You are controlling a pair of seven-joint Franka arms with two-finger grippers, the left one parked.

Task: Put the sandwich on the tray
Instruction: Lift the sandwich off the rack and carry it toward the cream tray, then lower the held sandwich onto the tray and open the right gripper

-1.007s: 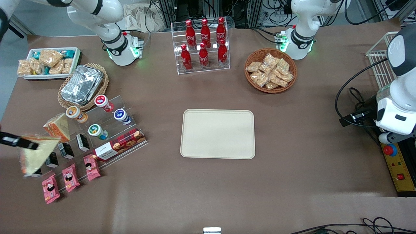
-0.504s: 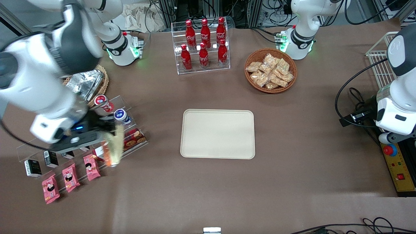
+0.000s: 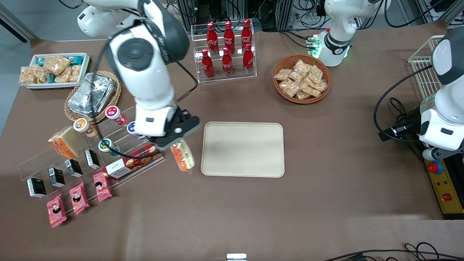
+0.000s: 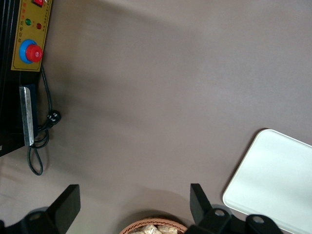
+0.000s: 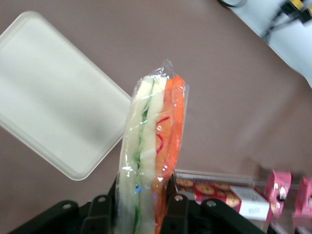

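Observation:
My right gripper (image 3: 177, 143) is shut on the sandwich (image 3: 182, 156), a slim wedge in clear wrap with pale bread and orange-red and green stripes. It hangs above the brown table, just beside the tray's edge on the working arm's end. In the right wrist view the sandwich (image 5: 152, 146) stands between the two fingers (image 5: 174, 214), with the gripper (image 5: 141, 217) clamped on its base. The cream-beige tray (image 3: 243, 148) lies flat in the table's middle and shows in the right wrist view (image 5: 53, 92) and the left wrist view (image 4: 273, 180).
A stubbier tan-faced sandwich wedge (image 3: 64, 141) sits on the clear stepped rack (image 3: 90, 152) with yogurt cups, small boxes, a cookie box (image 3: 134, 161) and pink packs. A cola bottle rack (image 3: 226, 49), a wicker snack basket (image 3: 301, 78), a foil-pack basket (image 3: 92, 95) and a white snack bin (image 3: 54, 69) stand farther from the camera.
The right arm has swung from the working arm's end of the table over the rack toward the tray, carrying the sandwich, which now hangs just beside the tray's edge.

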